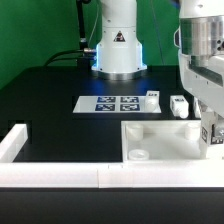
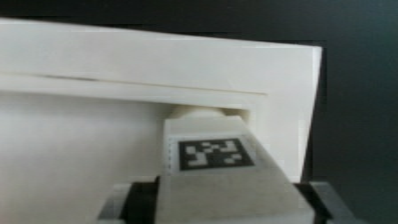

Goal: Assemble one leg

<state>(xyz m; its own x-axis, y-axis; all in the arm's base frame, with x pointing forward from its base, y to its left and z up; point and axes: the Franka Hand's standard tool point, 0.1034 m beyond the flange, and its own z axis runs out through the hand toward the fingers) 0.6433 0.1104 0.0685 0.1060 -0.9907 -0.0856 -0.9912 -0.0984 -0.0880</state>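
Note:
In the wrist view my gripper (image 2: 222, 206) is shut on a white leg (image 2: 215, 150) that carries a black-and-white tag. Dark fingers (image 2: 143, 200) press on both of its sides. The leg's far end touches the edge of the large white tabletop (image 2: 125, 60). In the exterior view the gripper (image 1: 212, 134) hangs at the far right over the right end of the tabletop (image 1: 160, 137). The leg is in plain sight there below the fingers.
The marker board (image 1: 110, 103) lies in the middle of the black table. Two small white parts (image 1: 152, 97) (image 1: 178, 106) lie to its right. A white wall (image 1: 60, 176) runs along the front and left. The robot base (image 1: 118, 45) stands behind.

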